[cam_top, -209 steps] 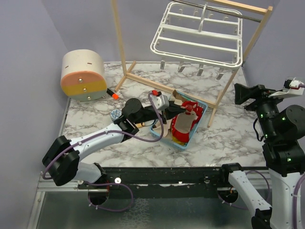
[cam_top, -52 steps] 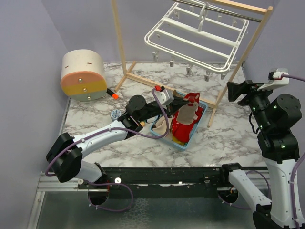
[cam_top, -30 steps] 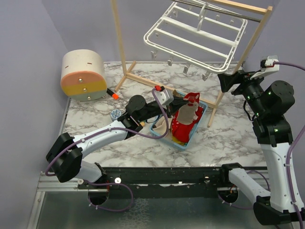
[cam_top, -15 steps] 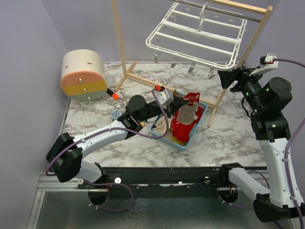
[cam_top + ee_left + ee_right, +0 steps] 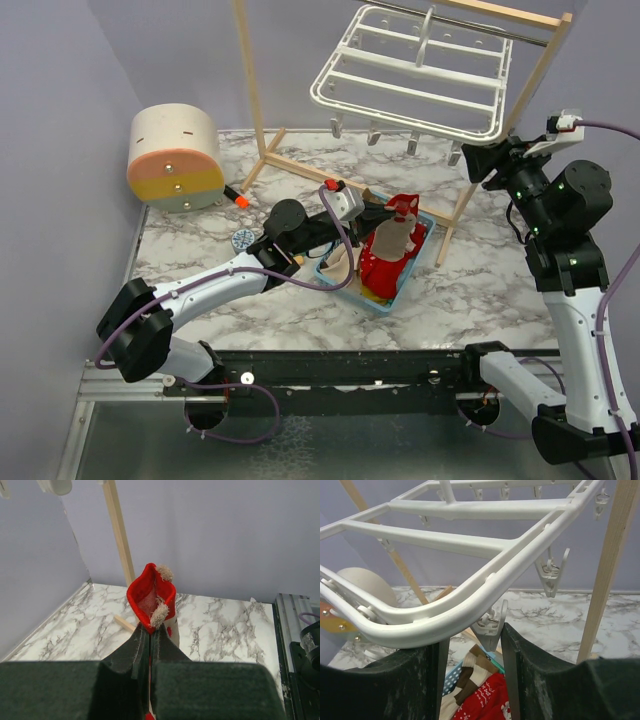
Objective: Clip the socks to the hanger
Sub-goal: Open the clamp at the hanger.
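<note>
- Top view: we note the left gripper [image 5: 378, 214] clenched on a red sock [image 5: 401, 222], held upright over the light-blue basket [image 5: 345, 283] at mid-table. More socks [image 5: 382, 276] lie in the basket.
- The hanger [image 5: 415, 72] hangs tilted from the wooden stand [image 5: 254, 100] at the far side. The right gripper [image 5: 476, 160] sits just under its near right corner.
- Far left, well apart, stands a beige-and-orange drum [image 5: 175, 158].
- Left wrist view: we see the fingers [image 5: 125, 665] pressed together on the sock's upper part, its open cuff pointing up. A stand post rises behind, over the marble table [image 5: 225, 625].
- Right wrist view: the jaws stand apart, straddling one dangling clip [image 5: 490, 625] without pinching it; a gap shows on its left. The hanger's rounded corner crosses over the left-hand finger [image 5: 432, 680]. Red and beige-striped socks show below, between the fingers.
</note>
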